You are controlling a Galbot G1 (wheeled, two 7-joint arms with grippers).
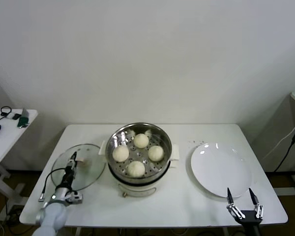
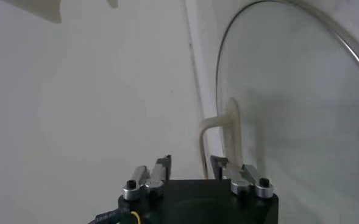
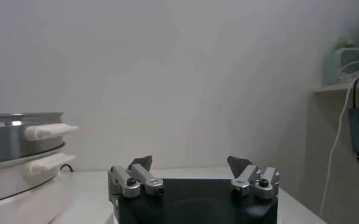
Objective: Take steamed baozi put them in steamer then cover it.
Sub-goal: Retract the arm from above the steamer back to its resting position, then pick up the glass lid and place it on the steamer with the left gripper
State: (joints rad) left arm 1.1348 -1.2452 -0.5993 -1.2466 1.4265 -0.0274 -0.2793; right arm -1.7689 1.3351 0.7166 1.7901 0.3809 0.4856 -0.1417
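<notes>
Baozi (image 1: 136,168) — four of them — sit inside the steamer (image 1: 160,169), which stands uncovered on the white surface (image 1: 160,206), well to the right of the left tool (image 1: 73,165) and well to the left of the right tool. The cover (image 1: 91,169) lies flat on the surface directly under the left tool, whose fingers (image 2: 161,170) are spread on either side of the cream handle (image 2: 225,131) without clamping it. The right tool (image 1: 243,200) hangs released near the surface's front edge, just in front of the white plate (image 1: 219,169).
</notes>
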